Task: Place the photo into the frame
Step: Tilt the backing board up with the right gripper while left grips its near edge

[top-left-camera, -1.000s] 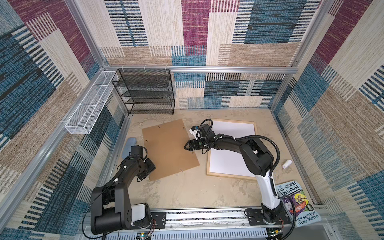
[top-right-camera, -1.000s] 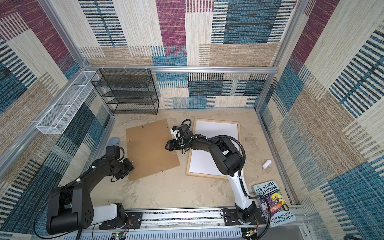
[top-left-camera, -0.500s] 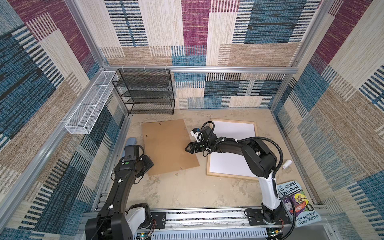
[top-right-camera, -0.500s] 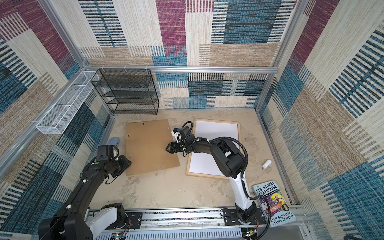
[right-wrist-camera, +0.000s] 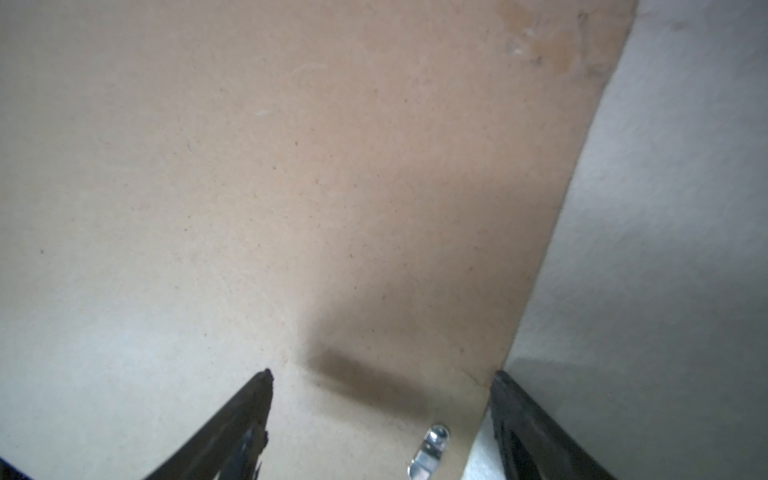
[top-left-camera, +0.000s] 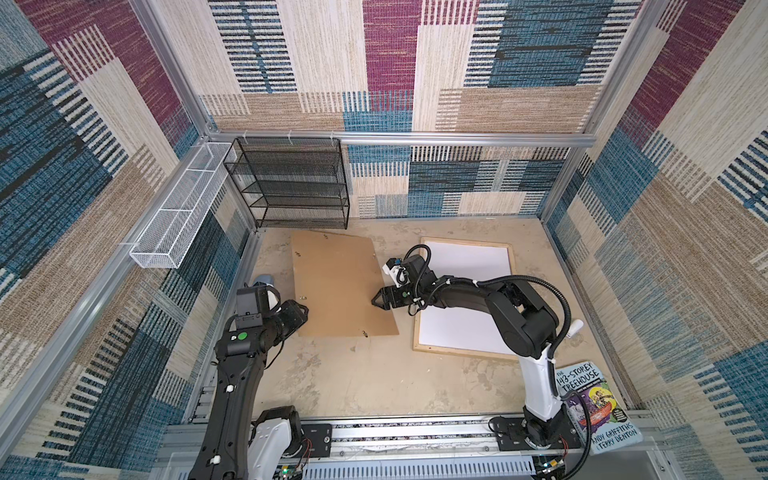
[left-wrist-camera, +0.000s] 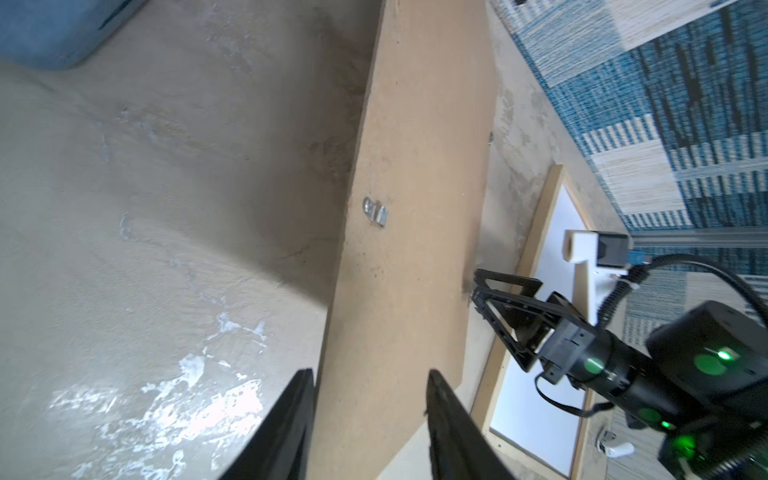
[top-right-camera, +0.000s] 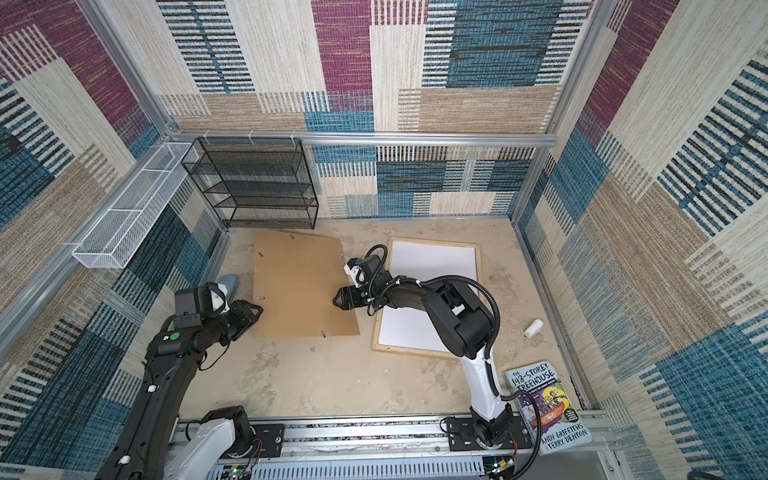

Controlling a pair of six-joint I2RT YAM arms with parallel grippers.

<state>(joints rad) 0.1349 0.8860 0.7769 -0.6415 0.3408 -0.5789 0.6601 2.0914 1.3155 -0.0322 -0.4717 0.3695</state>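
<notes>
Desk (top-left-camera: 374, 382): scuffed beige, matte, chalky patches. Frame (left-wrist-camera: 540, 220) flat on it, right of centre in both top views. Thin pale wood strips, rectangular, back presumably up for loading. Plain white sheet (top-left-camera: 469, 266) filling the opening edge to edge. No dark print visible anywhere, so photo location unconfirmed: possibly that sheet face down, possibly just the mat; can't tell.

Brown backing board (top-left-camera: 336, 286) left of the frame, near but apart, slightly skewed. Stiff matte fibreboard, square-cut corners. Probably kept off the frame to leave the opening reachable.

Left jaws part spread at the board's left edge near its front corner, edge showing between them in the left wrist view, no pinch seen. Right jaws spread wide, tips at the board's right edge, nothing clamped. Guess: tipping the board up at its left edge, not just sliding it. Thin and rigid, so should slide readily on that desk but be hard to get under when flat.

Paperback (top-left-camera: 594, 403) at the near-right corner, glossy cover, out of play. Small bright metal turn clips (right-wrist-camera: 430, 451) along the board's rim, likely for locking into the frame.
</notes>
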